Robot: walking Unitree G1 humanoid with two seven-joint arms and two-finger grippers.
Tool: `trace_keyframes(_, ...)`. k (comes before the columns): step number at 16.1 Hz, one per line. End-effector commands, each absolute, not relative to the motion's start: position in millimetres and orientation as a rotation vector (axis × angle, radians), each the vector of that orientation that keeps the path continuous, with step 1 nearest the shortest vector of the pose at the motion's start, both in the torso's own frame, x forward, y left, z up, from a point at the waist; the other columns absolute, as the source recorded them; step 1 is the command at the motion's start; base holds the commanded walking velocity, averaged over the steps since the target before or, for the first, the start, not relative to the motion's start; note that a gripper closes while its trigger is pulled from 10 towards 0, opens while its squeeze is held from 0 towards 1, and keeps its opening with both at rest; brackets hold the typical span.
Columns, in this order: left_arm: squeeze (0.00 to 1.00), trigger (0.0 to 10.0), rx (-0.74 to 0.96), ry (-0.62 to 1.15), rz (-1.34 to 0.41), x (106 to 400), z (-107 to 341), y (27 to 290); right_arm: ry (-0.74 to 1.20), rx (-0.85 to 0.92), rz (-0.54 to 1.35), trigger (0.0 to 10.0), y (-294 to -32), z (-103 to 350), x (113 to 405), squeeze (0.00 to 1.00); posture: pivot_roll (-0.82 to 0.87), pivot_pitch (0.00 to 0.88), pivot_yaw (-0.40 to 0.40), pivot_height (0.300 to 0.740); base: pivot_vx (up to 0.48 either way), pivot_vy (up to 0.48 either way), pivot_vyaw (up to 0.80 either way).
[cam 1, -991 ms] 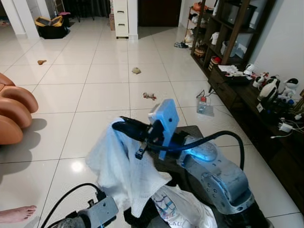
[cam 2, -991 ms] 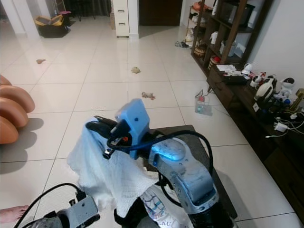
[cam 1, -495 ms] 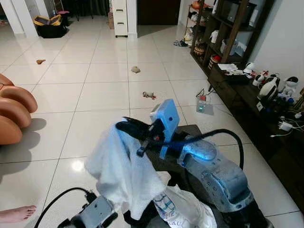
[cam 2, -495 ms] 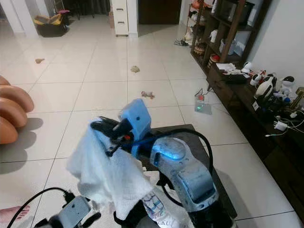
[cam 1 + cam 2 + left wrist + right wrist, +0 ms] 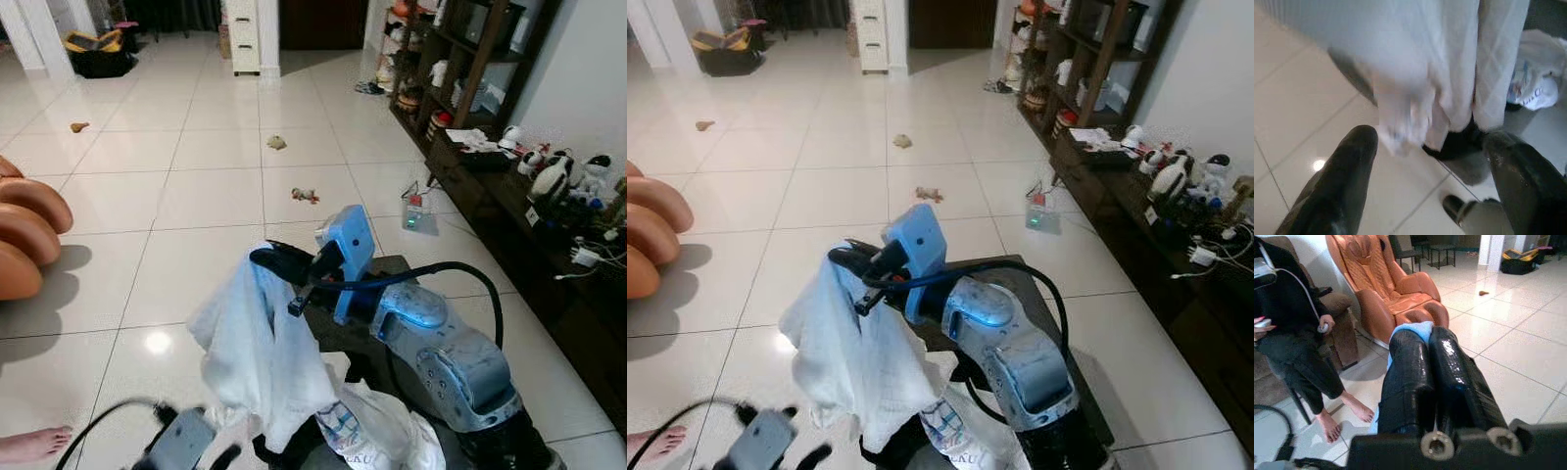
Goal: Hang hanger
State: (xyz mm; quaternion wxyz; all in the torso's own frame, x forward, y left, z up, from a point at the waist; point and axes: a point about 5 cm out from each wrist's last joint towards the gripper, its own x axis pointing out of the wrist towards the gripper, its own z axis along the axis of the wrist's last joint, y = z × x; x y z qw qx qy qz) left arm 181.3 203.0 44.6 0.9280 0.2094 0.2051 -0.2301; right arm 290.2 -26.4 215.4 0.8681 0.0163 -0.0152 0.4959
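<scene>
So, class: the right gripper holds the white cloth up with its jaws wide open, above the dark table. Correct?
Not quite. The right gripper has its jaws shut on the white cloth, as the right wrist view shows. It does hold the cloth up above the dark table.

White bag (image 5: pixel 377 431) shows blue print, perhaps "AU".

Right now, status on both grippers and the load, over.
Right gripper shut on the white cloth garment, held up over the tiled floor. Left gripper open, low beside the garment's hem. Person seated by the orange massage chair.
</scene>
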Motion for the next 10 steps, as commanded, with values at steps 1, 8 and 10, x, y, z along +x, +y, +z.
trace_keyframes(1, 1.0, 10.0, 0.409, 0.396, -0.422, 182.3, 49.6, 207.2, -0.075, 0.029, 1.014, 10.0, -29.3, 224.3, 294.1, 0.0, 0.13, 0.08, -0.051, 0.74, 0.0, 0.0, 0.0)
trace_keyframes(8, 0.0, 10.0, 0.391, 0.447, -0.232, 183.4, 38.8, 229.0, -0.029, 0.042, 0.872, 10.0, -43.3, 223.8, 314.3, 0.0, 0.14, 0.091, -0.057, 0.74, 0.0, 0.0, 0.0)
trace_keyframes(10, 0.0, 10.0, 0.308, 0.382, -0.157, 200.0, 45.0, 231.5, -0.025, 0.004, 0.918, 10.0, -45.0, 223.6, 311.1, 0.0, 0.13, 0.092, -0.059, 0.74, 0.0, 0.0, 0.0)
